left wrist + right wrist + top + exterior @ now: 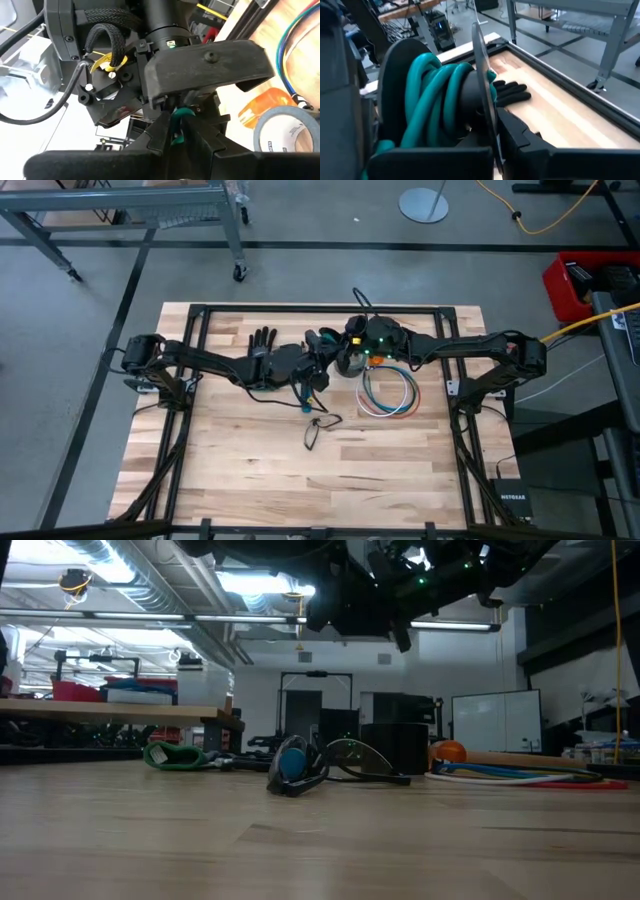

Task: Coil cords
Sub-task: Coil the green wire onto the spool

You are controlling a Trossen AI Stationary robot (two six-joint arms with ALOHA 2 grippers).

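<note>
Wooden tabletop (pixel 250 470): loose white, blue and red cords (pixel 388 413) lie just beside the grey tape roll (pixel 285 132). Above the roll, the left gripper (pixel 177 127) pinches a teal cord (pixel 427 95) and the right gripper (pixel 440 107) clamps its black spool (pixel 470 100). A hard tug could slip either grasp.

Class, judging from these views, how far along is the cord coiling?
Done: teal cord is wound on a reel at the right tool; the cords lie in a loose ring on the table. In hand: the left tool pinches a teal end by that reel. Left: probably tucking that end; a pair of dark-framed glasses lies loose.
</note>
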